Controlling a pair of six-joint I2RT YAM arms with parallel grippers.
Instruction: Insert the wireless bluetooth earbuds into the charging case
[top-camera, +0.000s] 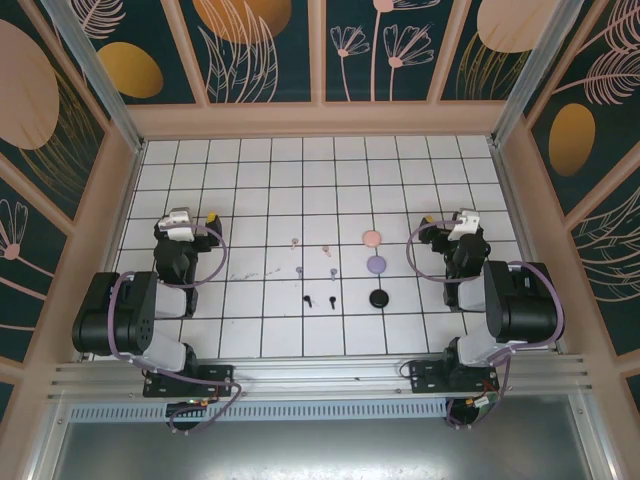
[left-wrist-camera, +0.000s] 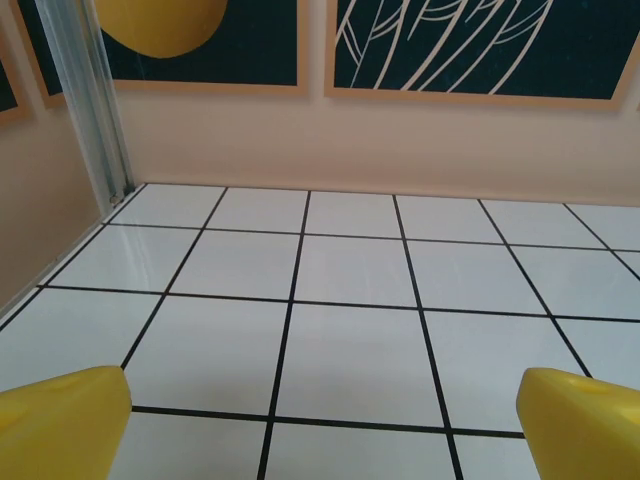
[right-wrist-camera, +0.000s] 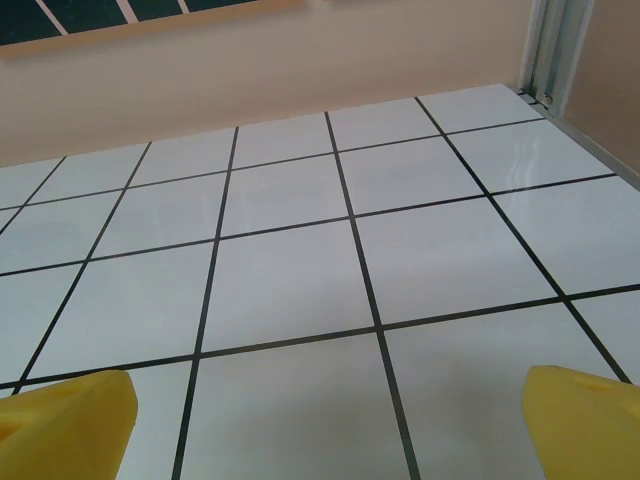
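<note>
While neither arm has reached in, nothing is started. Left tool (left-wrist-camera: 322, 425), well left of the purple disc (top-camera: 376, 264): jaws wide, empty. Six earbuds (top-camera: 299, 270) lie loose on the bench (top-camera: 250, 180), near that disc's left, in pink, purple and black pairs. Right tool (right-wrist-camera: 328, 425), well right of it: wide, empty. All six left to seat.

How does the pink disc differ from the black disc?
The pink disc is pale, the black disc dark. The pink disc lies farther from the arm bases, level with the pink earbuds; the black disc lies nearer, level with the black earbuds. Both are round and lie flat.
</note>
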